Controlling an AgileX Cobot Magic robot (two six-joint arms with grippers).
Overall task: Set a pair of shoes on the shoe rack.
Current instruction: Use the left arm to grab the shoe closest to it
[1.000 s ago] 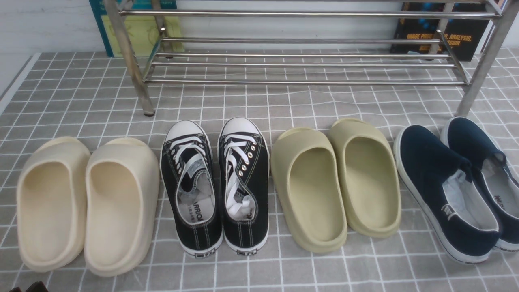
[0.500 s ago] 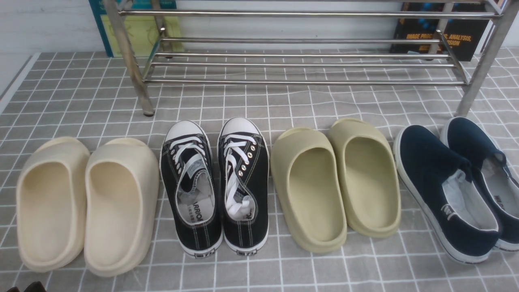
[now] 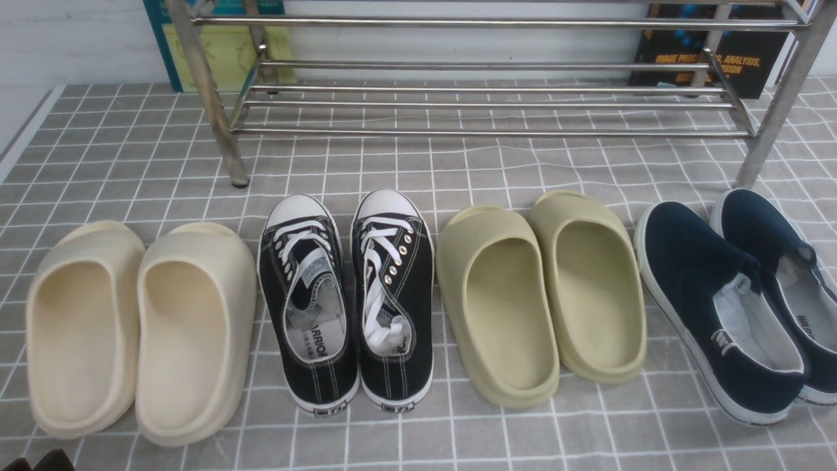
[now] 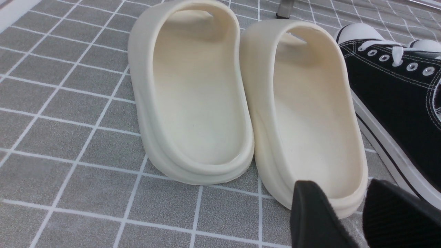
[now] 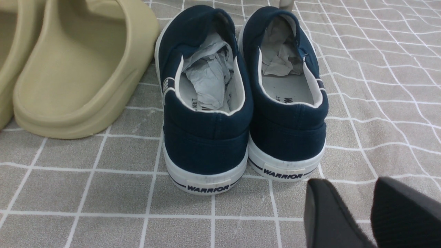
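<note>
Black sneakers (image 3: 345,307) — on floor, near shoe rack (image 3: 490,133)

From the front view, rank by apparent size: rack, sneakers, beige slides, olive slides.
1. Rack, by far the widest.
2. Beige slides and olive slides: about alike; the beige pair sits nearer the camera, so unranked.
3. Sneakers, the narrowest pair.
</note>
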